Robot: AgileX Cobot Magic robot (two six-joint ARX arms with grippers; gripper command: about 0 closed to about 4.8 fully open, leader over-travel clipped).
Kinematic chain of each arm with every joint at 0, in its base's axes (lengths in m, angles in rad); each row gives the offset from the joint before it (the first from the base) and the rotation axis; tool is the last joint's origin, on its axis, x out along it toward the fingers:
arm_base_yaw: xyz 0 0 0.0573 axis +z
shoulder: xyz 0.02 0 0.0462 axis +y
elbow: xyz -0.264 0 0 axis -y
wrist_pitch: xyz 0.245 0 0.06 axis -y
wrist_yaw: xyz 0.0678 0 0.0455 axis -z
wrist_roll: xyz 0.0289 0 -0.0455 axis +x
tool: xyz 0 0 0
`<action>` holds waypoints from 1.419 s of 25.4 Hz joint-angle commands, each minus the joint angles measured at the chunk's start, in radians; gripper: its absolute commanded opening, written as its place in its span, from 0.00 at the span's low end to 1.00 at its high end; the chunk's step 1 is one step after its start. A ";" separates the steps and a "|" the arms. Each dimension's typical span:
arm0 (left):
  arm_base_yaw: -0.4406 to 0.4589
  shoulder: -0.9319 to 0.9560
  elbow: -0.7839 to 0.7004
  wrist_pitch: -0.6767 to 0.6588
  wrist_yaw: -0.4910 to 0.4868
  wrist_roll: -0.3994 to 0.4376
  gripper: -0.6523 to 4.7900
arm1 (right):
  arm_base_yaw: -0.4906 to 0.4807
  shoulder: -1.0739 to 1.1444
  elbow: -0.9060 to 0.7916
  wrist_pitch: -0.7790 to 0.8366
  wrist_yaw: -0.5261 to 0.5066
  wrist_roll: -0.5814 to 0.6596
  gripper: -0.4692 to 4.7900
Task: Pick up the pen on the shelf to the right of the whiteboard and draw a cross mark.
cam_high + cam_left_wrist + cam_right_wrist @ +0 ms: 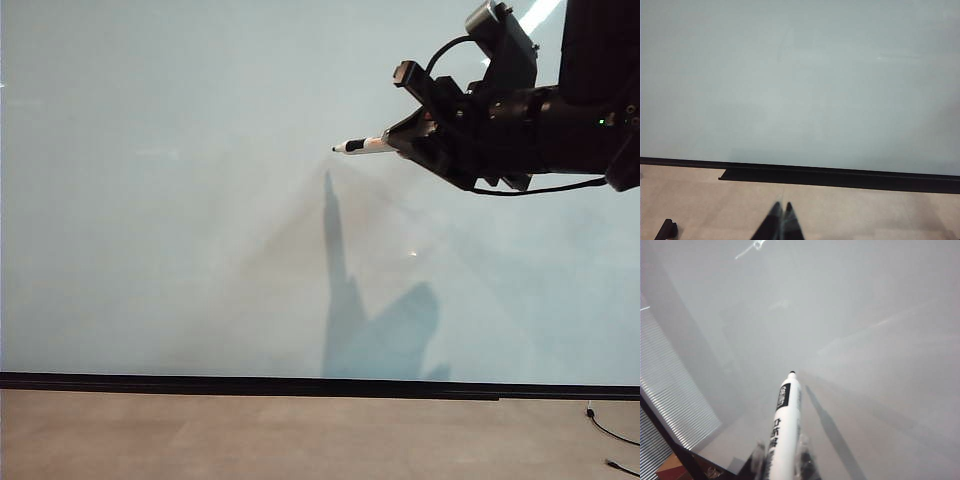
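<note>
The whiteboard (180, 200) is a large glossy pale grey-blue board with a black strip along its bottom edge. High on the right of the exterior view, my right gripper (405, 138) is shut on the pen (362, 146), a short white marker whose dark tip points left in front of the board. In the right wrist view the pen (785, 430) sticks out between the fingers of my right gripper (781, 455), its tip close to the whiteboard (865, 315); whether it touches I cannot tell. My left gripper (782, 206) is shut, empty, low before the whiteboard (800, 80). No cross mark shows.
A black ledge (840, 177) runs along the board's bottom edge above a beige floor (300, 440). A black cable (612, 432) lies at the lower right. The arm's shadow (370, 320) falls on the board. A small black object (666, 229) sits low beside the left gripper.
</note>
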 commanded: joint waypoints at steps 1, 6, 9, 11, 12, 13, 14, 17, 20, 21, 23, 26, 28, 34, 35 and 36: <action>0.000 0.000 0.003 0.006 0.003 0.005 0.11 | 0.019 -0.002 0.003 0.007 0.027 0.011 0.07; 0.000 0.000 0.003 0.006 0.003 0.005 0.11 | 0.027 -0.002 0.003 0.007 0.027 0.012 0.07; 0.000 0.000 0.003 0.006 0.003 0.005 0.11 | 0.027 0.001 0.003 0.006 0.027 0.012 0.07; 0.000 0.000 0.003 0.006 0.003 0.004 0.11 | 0.027 0.010 0.006 0.006 0.025 0.012 0.07; 0.000 0.000 0.003 0.006 0.003 0.005 0.11 | 0.027 0.017 0.010 0.007 0.021 0.012 0.07; 0.000 0.000 0.003 0.006 0.003 0.005 0.11 | 0.027 0.024 0.013 0.009 0.021 0.013 0.07; 0.000 0.000 0.003 0.006 0.003 0.005 0.11 | 0.027 0.029 0.016 0.011 0.018 0.016 0.07; 0.000 0.000 0.003 0.006 0.003 0.004 0.11 | 0.027 0.037 0.018 0.022 0.022 0.016 0.07; 0.000 0.000 0.003 0.006 0.003 0.004 0.11 | 0.026 0.043 0.024 0.021 0.022 0.016 0.07; 0.000 0.000 0.003 0.006 0.003 0.005 0.11 | 0.026 0.043 0.026 0.021 0.025 0.016 0.07; 0.000 0.000 0.003 0.006 0.004 0.004 0.11 | 0.026 0.043 0.026 0.014 0.040 0.016 0.07; 0.000 0.000 0.003 0.006 0.003 0.005 0.11 | 0.026 0.043 0.027 0.006 0.052 0.016 0.07; 0.000 0.000 0.003 0.006 0.003 0.005 0.11 | 0.025 0.043 0.028 0.006 0.053 0.015 0.07; 0.000 0.000 0.003 0.006 0.003 0.004 0.11 | 0.014 0.043 0.042 -0.032 0.045 0.012 0.07; 0.000 0.000 0.003 0.006 0.003 0.004 0.11 | 0.014 0.045 0.044 -0.032 0.044 0.010 0.07; 0.000 0.000 0.003 0.006 0.003 0.004 0.11 | 0.013 0.048 0.046 -0.031 0.045 0.008 0.07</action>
